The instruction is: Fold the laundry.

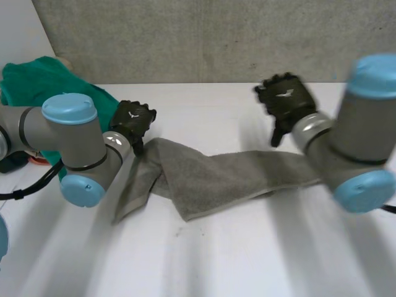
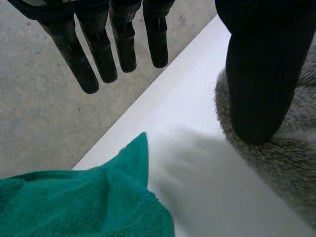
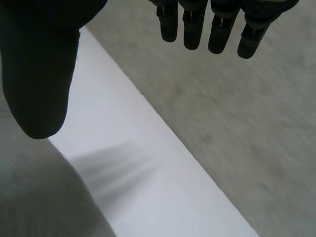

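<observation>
A grey towel [image 1: 223,176] lies crumpled in a long band across the middle of the white table [image 1: 204,253]. My left hand [image 1: 133,120] hovers just above the towel's left end, fingers straight and apart from the thumb, holding nothing. In the left wrist view the thumb [image 2: 261,74] hangs over the grey towel [image 2: 276,163] without pinching it. My right hand [image 1: 288,102] is raised above the towel's right end, open and empty. Its fingers [image 3: 217,24] and thumb are spread in the right wrist view, with grey cloth [image 3: 29,202] below the thumb.
A green towel [image 1: 46,80] is heaped at the table's back left corner, close behind my left arm; it lies below the left hand's fingers [image 2: 74,202] in the left wrist view. The table's far edge [image 1: 204,85] runs just behind both hands.
</observation>
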Controlling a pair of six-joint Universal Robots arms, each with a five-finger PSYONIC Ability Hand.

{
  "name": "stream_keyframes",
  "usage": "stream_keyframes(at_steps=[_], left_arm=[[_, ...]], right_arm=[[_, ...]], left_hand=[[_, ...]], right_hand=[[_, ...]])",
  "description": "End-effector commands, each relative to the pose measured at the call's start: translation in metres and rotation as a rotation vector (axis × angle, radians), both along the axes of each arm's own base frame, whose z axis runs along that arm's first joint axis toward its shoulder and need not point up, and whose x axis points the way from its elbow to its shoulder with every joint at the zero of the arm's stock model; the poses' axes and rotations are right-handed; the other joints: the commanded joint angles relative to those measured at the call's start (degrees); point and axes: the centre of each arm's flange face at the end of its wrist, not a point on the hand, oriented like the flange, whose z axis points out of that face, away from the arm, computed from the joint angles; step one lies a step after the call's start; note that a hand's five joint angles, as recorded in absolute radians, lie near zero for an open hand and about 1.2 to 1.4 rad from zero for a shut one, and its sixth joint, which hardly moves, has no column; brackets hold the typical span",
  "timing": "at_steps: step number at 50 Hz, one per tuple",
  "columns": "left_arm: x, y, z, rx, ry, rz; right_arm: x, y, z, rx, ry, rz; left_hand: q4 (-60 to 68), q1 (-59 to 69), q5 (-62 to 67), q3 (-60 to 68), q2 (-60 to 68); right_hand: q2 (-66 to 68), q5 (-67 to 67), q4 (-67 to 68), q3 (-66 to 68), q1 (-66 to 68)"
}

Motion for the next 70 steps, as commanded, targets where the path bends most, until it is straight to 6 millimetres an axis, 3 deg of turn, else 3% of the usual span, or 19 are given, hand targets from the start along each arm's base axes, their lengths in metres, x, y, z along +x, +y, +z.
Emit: stream_keyframes(at_steps=[1, 7, 12, 17, 22, 26, 31, 39, 41, 44, 46, 50, 52, 56, 57, 60, 64, 66, 70], left_arm=[[-0.004, 0.054, 0.034, 0.034, 0.091, -0.047], [-0.009, 0.105, 0.037, 0.15, 0.174, -0.097], [-0.008, 0.142, 0.02, 0.319, 0.186, -0.111], [-0.008, 0.154, 0.004, 0.388, 0.165, -0.113], [-0.013, 0.151, -0.015, 0.409, 0.154, -0.116], [-0.019, 0.143, -0.028, 0.405, 0.152, -0.119], [-0.027, 0.135, -0.043, 0.405, 0.142, -0.12], [-0.039, 0.116, -0.048, 0.348, 0.16, -0.101], [-0.046, 0.104, -0.048, 0.298, 0.178, -0.094], [-0.051, 0.098, -0.048, 0.269, 0.179, -0.102], [-0.055, 0.092, -0.049, 0.246, 0.159, -0.109], [-0.056, 0.086, -0.044, 0.201, 0.119, -0.119], [-0.056, 0.088, -0.035, 0.184, 0.103, -0.125], [-0.043, 0.099, 0.03, 0.107, 0.121, -0.13], [-0.034, 0.105, 0.055, 0.081, 0.131, -0.127], [-0.012, 0.11, 0.099, 0.029, 0.154, -0.097], [0.012, 0.115, 0.134, -0.034, 0.124, -0.059], [0.018, 0.115, 0.138, -0.037, 0.087, -0.05], [0.02, 0.108, 0.115, 0.0, -0.072, -0.063]], right_arm=[[-0.062, 0.001, -0.004, 0.249, 0.062, -0.126], [-0.092, -0.008, -0.027, 0.313, 0.111, -0.135], [-0.099, -0.023, -0.059, 0.261, 0.202, -0.064], [-0.105, -0.041, -0.093, 0.217, 0.299, -0.039], [-0.11, -0.058, -0.119, 0.195, 0.362, -0.027], [-0.11, -0.073, -0.13, 0.163, 0.362, -0.031], [-0.109, -0.085, -0.131, 0.138, 0.347, -0.041], [-0.111, -0.077, -0.105, 0.142, 0.242, -0.07], [-0.112, -0.073, -0.087, 0.111, 0.222, -0.078], [-0.113, -0.067, -0.071, 0.093, 0.209, -0.083], [-0.112, -0.064, -0.067, 0.095, 0.21, -0.081], [-0.114, -0.053, -0.068, 0.175, 0.232, -0.079], [-0.115, -0.049, -0.061, 0.19, 0.237, -0.078], [-0.119, -0.025, -0.01, 0.17, 0.261, -0.077], [-0.121, -0.022, -0.002, 0.16, 0.267, -0.081], [-0.127, -0.01, 0.028, 0.109, 0.299, -0.098], [-0.134, 0.009, 0.052, 0.102, 0.373, -0.125], [-0.135, 0.017, 0.057, 0.114, 0.397, -0.125], [-0.129, 0.033, 0.052, 0.178, 0.447, -0.077]], left_hand=[[2.0, 1.3, 2.0, 1.3, 1.5], [5.5, 4.9, 5.5, 4.8, 5.0], [8.5, 7.9, 8.6, 7.8, 8.1], [6.2, 5.6, 6.2, 5.5, 5.7], [0.0, -0.7, 0.0, -0.7, -0.5], [0.3, -0.3, 0.3, -0.4, -0.2], [1.3, 0.7, 1.3, 0.6, 0.9], [19.0, 18.3, 19.0, 18.2, 18.5], [37.1, 36.4, 37.1, 36.3, 36.6], [41.2, 40.5, 41.2, 40.4, 40.7], [56.9, 56.3, 57.0, 56.2, 56.5], [57.6, 57.0, 57.7, 56.9, 57.2], [57.6, 57.0, 57.7, 56.9, 57.2], [57.6, 57.0, 57.7, 56.9, 57.2], [57.6, 57.0, 57.7, 56.9, 57.2], [57.6, 57.0, 57.7, 56.9, 57.2], [57.6, 57.0, 57.7, 56.9, 57.2], [57.6, 57.0, 57.7, 56.9, 57.2], [57.6, 57.0, 57.7, 56.9, 57.2]], right_hand=[[-2.4, -2.8, -2.2, -2.4, -3.6], [-1.2, -1.5, -1.0, -1.2, -2.4], [1.3, 1.0, 1.5, 1.4, 0.2], [1.3, 1.0, 1.5, 1.4, 0.2], [1.5, 1.2, 1.7, 1.6, 0.3], [18.3, 18.0, 18.5, 18.3, 17.1], [67.5, 67.1, 67.6, 67.5, 66.3], [67.6, 67.2, 67.8, 67.6, 66.4], [67.6, 67.2, 67.8, 67.6, 66.4], [67.6, 67.2, 67.8, 67.6, 66.4], [67.6, 67.2, 67.8, 67.6, 66.4], [67.6, 67.2, 67.8, 67.6, 66.4], [67.6, 67.2, 67.8, 67.6, 66.4], [67.6, 67.2, 67.8, 67.6, 66.4], [67.6, 67.2, 67.8, 67.6, 66.4], [67.6, 67.2, 67.8, 67.6, 66.4], [67.6, 67.2, 67.8, 67.6, 66.4], [67.6, 67.2, 67.8, 67.6, 66.4], [67.6, 67.2, 67.8, 67.6, 66.4]])
